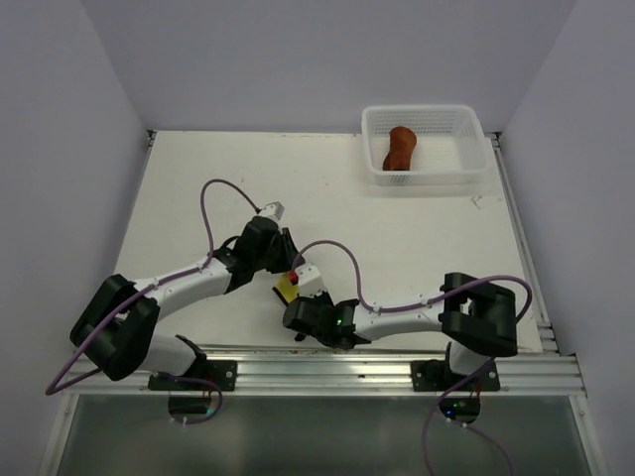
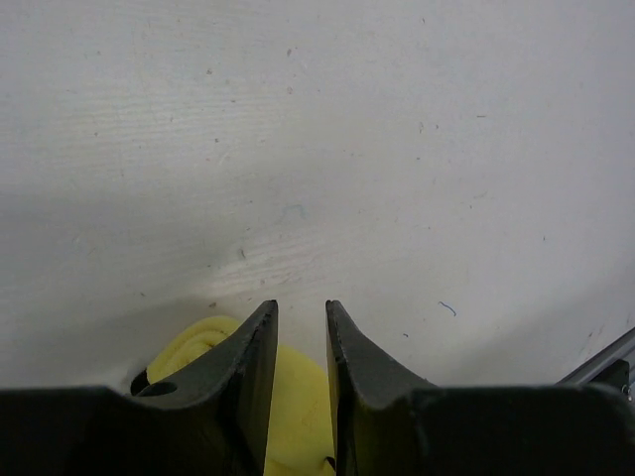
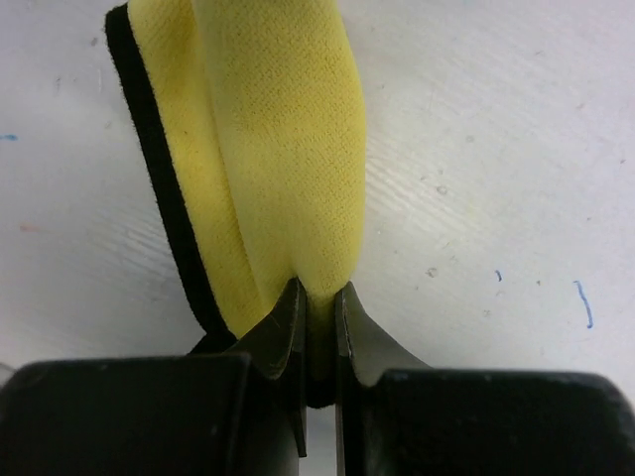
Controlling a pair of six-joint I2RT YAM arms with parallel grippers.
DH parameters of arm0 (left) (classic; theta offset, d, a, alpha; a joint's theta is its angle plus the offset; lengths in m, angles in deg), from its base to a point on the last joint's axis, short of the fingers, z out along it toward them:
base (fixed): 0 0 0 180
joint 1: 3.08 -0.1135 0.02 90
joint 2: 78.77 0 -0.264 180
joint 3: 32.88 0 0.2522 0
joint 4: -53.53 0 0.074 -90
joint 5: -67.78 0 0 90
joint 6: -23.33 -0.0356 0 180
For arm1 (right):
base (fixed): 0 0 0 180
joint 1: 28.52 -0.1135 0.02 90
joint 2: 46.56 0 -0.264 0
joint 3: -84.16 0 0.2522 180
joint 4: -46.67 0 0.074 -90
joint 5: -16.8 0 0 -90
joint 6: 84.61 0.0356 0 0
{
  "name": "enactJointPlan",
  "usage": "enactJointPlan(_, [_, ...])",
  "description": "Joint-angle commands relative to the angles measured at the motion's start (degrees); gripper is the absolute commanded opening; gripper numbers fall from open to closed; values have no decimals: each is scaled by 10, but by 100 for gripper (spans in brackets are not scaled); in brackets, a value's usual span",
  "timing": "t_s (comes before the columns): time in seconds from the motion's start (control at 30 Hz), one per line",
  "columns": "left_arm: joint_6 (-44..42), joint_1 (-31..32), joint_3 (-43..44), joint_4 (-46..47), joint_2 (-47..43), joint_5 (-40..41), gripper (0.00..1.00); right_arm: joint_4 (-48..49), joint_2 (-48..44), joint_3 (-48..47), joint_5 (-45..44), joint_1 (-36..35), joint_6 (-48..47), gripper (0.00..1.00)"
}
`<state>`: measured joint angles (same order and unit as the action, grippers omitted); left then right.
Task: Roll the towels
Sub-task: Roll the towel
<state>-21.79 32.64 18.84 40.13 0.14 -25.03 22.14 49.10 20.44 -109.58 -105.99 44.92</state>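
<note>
Yellow towel (image 3: 268, 149) near the front edge of the table (image 1: 198, 178), between two grippers.
The right gripper (image 3: 317, 293) is clenched on a fold of it, probably to anchor that end for rolling. The left gripper (image 2: 301, 312) sits over it with jaws narrowly apart; I cannot tell if it grips. There are two towels: the rust-brown towel (image 1: 400, 149) lies bunched in the single white mesh basket (image 1: 427, 178).

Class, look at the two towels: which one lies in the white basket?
The rust-brown towel, bunched up inside the basket; the yellow towel is outside it, pinched in the right claw.
</note>
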Motion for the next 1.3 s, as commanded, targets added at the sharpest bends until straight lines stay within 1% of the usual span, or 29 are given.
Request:
enactJointPlan(0.0, [-16, -3, 29, -30, 4, 6, 30, -79, 48, -48, -124, -25, -12, 0])
enactJointPlan(0.1, [-15, -3, 34, -31, 1, -7, 30, -130, 97, -100, -169, -46, -16, 0])
enactJointPlan(0.2, [-7, -4, 24, -21, -6, -19, 30, -162, 134, -140, -191, -63, -28, 0])
enactJointPlan(0.33, [7, -3, -1, -12, -24, -41, 30, -195, 173, -178, -208, -82, -41, 0])
enactJointPlan(0.37, [9, -3, -12, 8, -28, -50, 30, -205, 180, -190, -213, -94, -46, 0])
enactJointPlan(0.53, [25, 0, -53, 24, -60, -62, 30, -247, 219, -235, -222, -112, -59, 0])
enactJointPlan(0.83, [48, 7, -129, 50, -100, -70, 30, -263, 239, -249, -186, -129, -94, 0])
enactJointPlan(1.1, [68, 25, -169, 87, -83, -74, 30, -284, 269, -273, -186, -138, -95, 0])
enactJointPlan(1.27, [77, 32, -199, 102, -69, -69, 30, -280, 264, -269, -193, -143, -95, 1])
